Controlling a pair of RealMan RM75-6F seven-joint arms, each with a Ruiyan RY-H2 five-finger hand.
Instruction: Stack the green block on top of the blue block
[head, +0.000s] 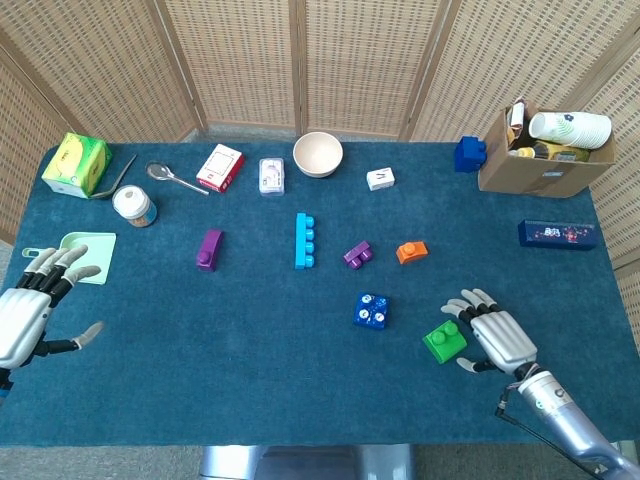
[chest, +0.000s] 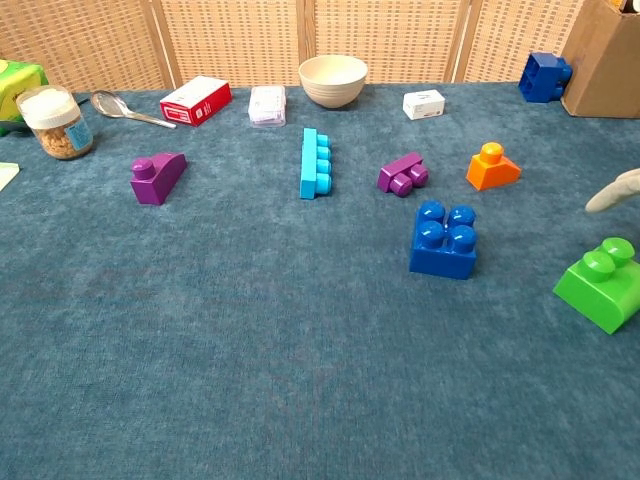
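Right hand (head: 495, 338), head view: fingers spread, holding nothing, just beside the green block (head: 444, 340) on its right; I cannot tell whether the fingertips touch it. Left hand (head: 28, 312), same view: fingers apart, nothing in it, at the table's left edge near a pale green flat item with a handle. Green block: on the blue cloth (head: 250, 330), lower right of the blue block (head: 371, 310), the two near but apart. Further items I log from the head view: cyan long brick (head: 304, 240) at centre; purple block (head: 209, 248) to its left; small purple piece (head: 357, 254) and orange piece (head: 410, 251) to its right; bowl (head: 318, 153), red-and-white box (head: 220, 167), spoon (head: 176, 177), jar (head: 132, 205) and yellow-green box (head: 75, 164) along the far side; cardboard box (head: 545, 155) at the far right with a dark blue block (head: 469, 153) beside it.

Chest view: of my right hand only one pale fingertip (chest: 612, 191) shows at the right edge, above the green block (chest: 603, 285) and clear of it. Blue block (chest: 444, 238) stands studs up, left of the green one, with cloth between them. Left hand not seen here
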